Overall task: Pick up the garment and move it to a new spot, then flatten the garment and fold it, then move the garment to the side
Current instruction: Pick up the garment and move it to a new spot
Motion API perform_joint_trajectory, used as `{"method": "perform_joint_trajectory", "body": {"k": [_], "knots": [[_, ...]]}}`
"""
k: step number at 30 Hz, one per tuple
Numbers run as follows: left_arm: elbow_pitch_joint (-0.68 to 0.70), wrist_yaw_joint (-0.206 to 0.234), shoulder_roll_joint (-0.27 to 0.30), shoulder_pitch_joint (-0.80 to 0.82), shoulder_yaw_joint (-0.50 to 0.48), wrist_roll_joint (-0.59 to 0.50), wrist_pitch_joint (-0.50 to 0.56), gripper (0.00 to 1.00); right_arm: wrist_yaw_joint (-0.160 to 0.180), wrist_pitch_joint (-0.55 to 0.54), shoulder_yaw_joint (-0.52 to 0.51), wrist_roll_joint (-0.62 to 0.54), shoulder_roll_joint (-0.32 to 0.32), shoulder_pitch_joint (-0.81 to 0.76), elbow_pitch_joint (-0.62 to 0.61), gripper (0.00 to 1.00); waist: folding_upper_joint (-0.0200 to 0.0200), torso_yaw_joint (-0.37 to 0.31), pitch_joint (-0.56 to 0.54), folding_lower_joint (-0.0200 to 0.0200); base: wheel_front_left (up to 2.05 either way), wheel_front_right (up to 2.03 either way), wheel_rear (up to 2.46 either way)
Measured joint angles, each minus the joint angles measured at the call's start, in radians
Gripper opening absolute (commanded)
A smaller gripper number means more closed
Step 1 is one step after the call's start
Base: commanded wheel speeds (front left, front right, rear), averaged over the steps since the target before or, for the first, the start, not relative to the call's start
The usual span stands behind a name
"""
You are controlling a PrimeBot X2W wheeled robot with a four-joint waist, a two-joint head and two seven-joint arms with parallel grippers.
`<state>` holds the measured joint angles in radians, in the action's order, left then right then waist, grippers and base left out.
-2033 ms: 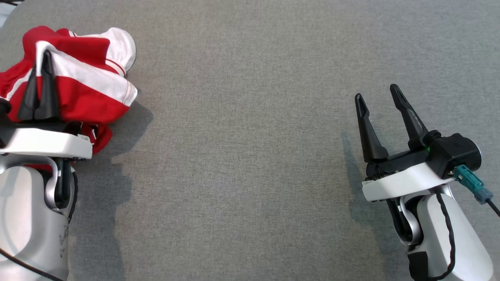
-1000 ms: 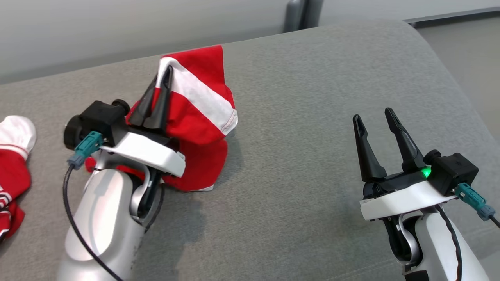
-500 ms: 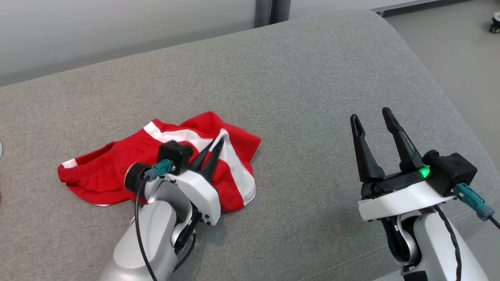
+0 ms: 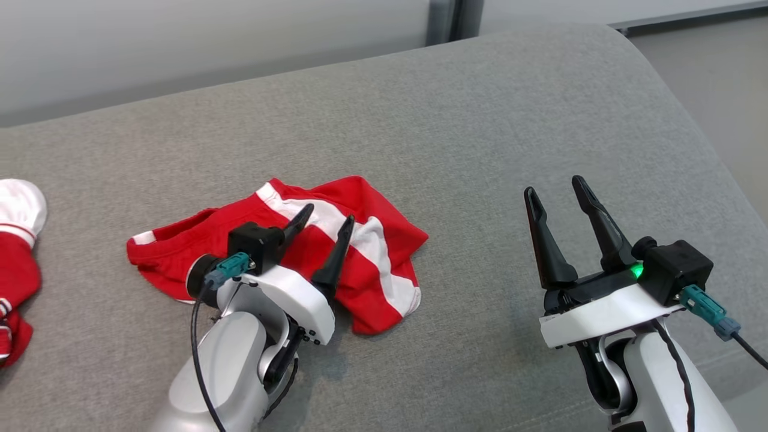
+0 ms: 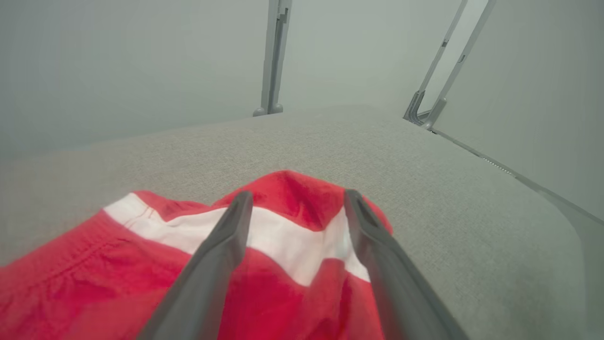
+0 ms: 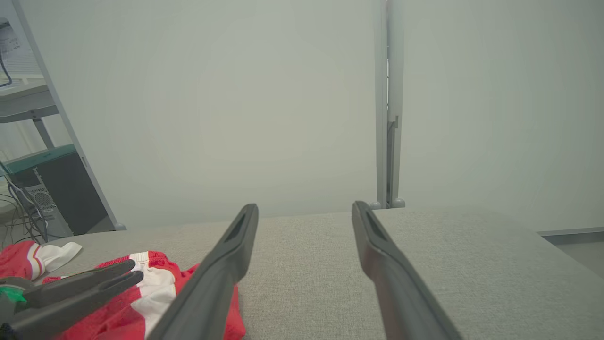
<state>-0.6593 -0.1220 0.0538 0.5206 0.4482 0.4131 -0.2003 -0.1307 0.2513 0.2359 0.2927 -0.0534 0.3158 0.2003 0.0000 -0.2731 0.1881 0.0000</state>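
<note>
Your left gripper (image 4: 327, 217) stands with its two fingers spread wide and nothing pinched between them. The garment (image 4: 390, 240), red with a white band, lies crumpled on the grey cushion (image 4: 480, 120) directly under and ahead of those fingers. In the head view both fingertips sit over the white band near the middle of the cloth; one red end trails off to the left of the wrist and the rest is bunched to its right. From the left wrist view you see the left gripper (image 5: 298, 196) open, with the garment (image 5: 94, 278) spreading beneath both fingers and a raised red fold showing in the gap at the tips. Whether the tips touch the cloth you cannot tell. Your right gripper (image 4: 554, 187) is likewise wide open and empty, poised over bare cushion well apart from the garment, on its right. In the right wrist view the right gripper (image 6: 305, 208) points along the cushion toward the pale wall (image 6: 236, 118), and the garment (image 6: 155, 278) lies at lower left with the left gripper (image 6: 134, 271) over it. A second red and white cloth (image 4: 18, 240) lies at the cushion's far left, well apart from both grippers.
</note>
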Motion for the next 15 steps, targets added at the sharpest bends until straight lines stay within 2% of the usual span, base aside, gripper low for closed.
{"method": "perform_joint_trajectory", "body": {"k": [9,15], "knots": [[0.085,0.018,0.054,-0.042,-0.082,0.031,-0.039,1.0,0.0,0.0,0.03,0.011,0.0,-0.019,0.028,1.0,0.0,0.091,-0.036,0.0,0.0,0.0,0.0],[0.186,0.062,0.081,-0.151,-0.142,0.03,-0.048,1.0,0.0,0.0,0.028,0.016,-0.001,-0.036,0.036,1.0,0.0,0.165,-0.063,0.0,0.0,0.0,0.0]]}}
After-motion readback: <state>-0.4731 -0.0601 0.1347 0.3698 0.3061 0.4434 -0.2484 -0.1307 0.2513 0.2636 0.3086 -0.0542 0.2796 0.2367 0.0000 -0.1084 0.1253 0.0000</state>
